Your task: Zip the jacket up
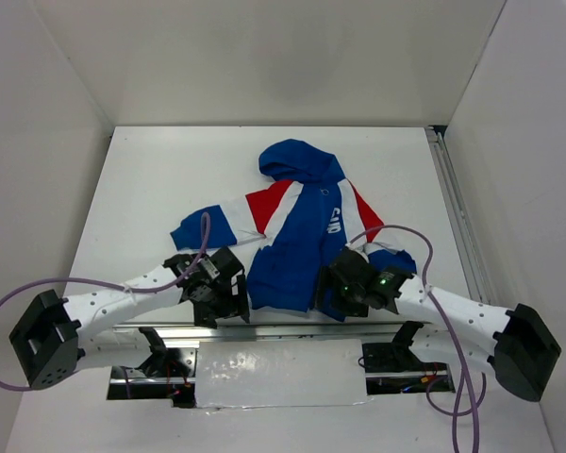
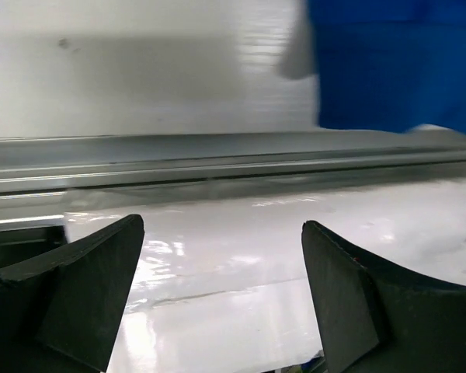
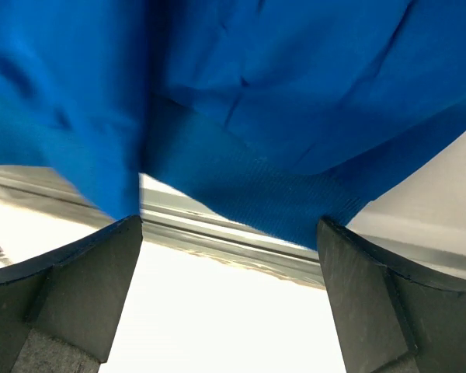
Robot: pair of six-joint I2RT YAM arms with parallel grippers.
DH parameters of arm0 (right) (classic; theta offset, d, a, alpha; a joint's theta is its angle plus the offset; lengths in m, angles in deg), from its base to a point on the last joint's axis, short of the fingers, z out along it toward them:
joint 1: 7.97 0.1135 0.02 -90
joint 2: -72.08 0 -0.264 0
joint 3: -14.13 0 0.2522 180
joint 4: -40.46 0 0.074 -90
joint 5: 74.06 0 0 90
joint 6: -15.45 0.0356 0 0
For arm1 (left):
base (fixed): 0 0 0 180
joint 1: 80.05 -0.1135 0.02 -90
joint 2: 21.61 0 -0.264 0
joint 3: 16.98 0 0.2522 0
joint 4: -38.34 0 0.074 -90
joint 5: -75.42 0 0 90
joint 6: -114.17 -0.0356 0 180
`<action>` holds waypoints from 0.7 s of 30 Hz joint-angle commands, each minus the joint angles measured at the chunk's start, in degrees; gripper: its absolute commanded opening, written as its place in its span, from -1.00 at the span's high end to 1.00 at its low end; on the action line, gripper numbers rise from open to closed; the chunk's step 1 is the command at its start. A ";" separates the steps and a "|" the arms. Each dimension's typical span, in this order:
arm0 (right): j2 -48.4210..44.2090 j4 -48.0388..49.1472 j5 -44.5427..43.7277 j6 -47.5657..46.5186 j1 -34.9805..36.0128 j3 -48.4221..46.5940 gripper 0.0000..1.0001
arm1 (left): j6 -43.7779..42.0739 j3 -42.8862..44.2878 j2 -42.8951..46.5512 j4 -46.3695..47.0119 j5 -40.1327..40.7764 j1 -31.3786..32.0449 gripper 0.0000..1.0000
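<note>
The jacket [image 1: 297, 236] lies spread on the surface [image 1: 151, 179], hood toward the far edge, hem right at the near edge by the metal rail [image 2: 217, 159]. Left fingers [image 2: 85, 287] gape wide, holding nothing, beside the hem's left corner. Right fingers [image 3: 70, 295] wide too, empty, blue hem just beyond their tips.

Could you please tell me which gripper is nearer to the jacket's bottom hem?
Right. The right gripper is at the jacket's hem; the left gripper sits off to the side, clear of it.
</note>
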 commanded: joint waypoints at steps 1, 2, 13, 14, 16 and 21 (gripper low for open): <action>2.94 0.98 0.65 2.00 2.32 -1.22 -0.98 | 1.84 -1.41 -0.69 0.66 1.05 1.21 -0.90; 4.08 0.89 0.13 2.62 2.50 -1.22 -0.98 | 1.21 -0.89 -1.04 3.11 1.05 1.39 -0.90; -2.58 -7.64 -4.72 6.32 -1.44 -0.87 -0.95 | -5.91 7.36 -12.10 9.02 5.96 5.43 -0.95; -2.94 -7.38 -3.76 5.97 -2.15 -0.35 -0.93 | -6.09 7.98 -13.25 8.94 6.41 5.43 -0.94; -3.47 -6.15 -1.38 5.18 -4.17 1.41 -0.92 | -5.82 9.47 -16.06 8.50 7.64 5.43 -0.91; -1.46 -1.93 1.17 3.51 -7.24 3.26 -0.91 | -7.67 11.68 -20.90 10.34 8.87 5.00 -0.69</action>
